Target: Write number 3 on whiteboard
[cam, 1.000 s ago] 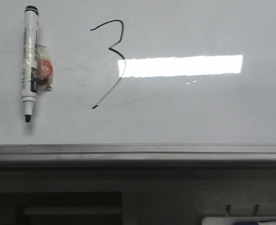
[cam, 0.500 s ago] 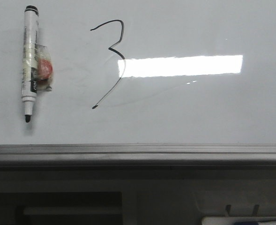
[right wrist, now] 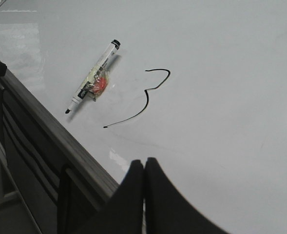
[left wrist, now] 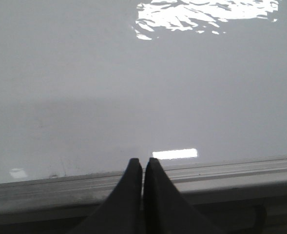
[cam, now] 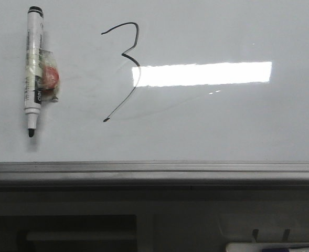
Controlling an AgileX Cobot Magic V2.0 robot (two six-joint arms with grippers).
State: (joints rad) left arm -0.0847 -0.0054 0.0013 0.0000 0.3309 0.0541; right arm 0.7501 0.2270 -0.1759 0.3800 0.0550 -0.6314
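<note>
Both sets of fingers, left [left wrist: 143,168] and right [right wrist: 144,168], were pressed together and empty at the slick, rigid whiteboard [cam: 222,126] edge; beyond them lay the light marker [cam: 33,68], graspable mid-barrel, beside the number 3 [cam: 124,68].

A bright rectangular light reflection [cam: 204,73] glares on the glossy pale surface, and below its grey metal edge strip [cam: 154,169] sits a shadowed dark grey tray [cam: 280,233] with slots, dim beside the lit area above.
</note>
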